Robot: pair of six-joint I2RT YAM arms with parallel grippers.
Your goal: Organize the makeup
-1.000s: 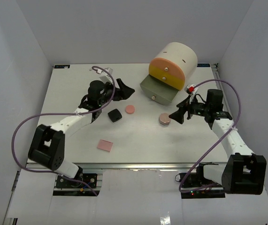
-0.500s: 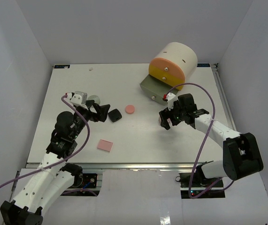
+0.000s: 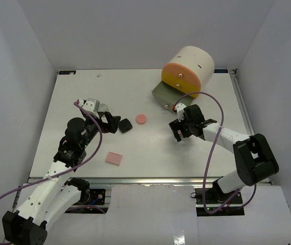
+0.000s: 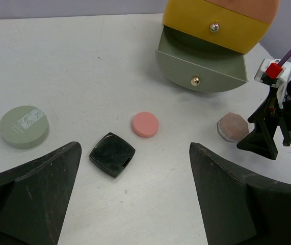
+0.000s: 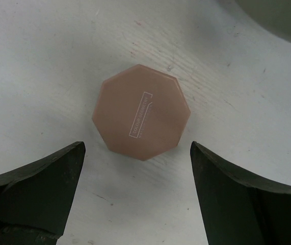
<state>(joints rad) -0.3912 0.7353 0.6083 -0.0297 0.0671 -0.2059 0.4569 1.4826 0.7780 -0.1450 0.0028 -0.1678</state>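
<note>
A rose-beige octagonal compact (image 5: pixel 141 118) lies on the white table, just ahead of and between the open jaws of my right gripper (image 5: pixel 136 152); the fingers do not touch it. It also shows in the left wrist view (image 4: pixel 232 127). In the top view the right gripper (image 3: pixel 179 130) covers it. My left gripper (image 4: pixel 135 150) is open and empty, high over the table, with a black square compact (image 4: pixel 112 154) just ahead of it. A pink round compact (image 4: pixel 145 124) lies beyond that one. A flat pink square (image 3: pixel 113 158) lies near the front.
A cream cylinder organizer (image 3: pixel 188 66) stands at the back right, its grey bottom drawer (image 3: pixel 166 97) pulled open. A sage-green round compact (image 4: pixel 24 126) lies left of the black one. The left gripper (image 3: pixel 110 123) is held high, to the left of the black compact (image 3: pixel 125 125).
My right gripper has moved left and down over the rose-beige compact. My left arm has swung back from the far side, and its gripper now points at the black compact.
</note>
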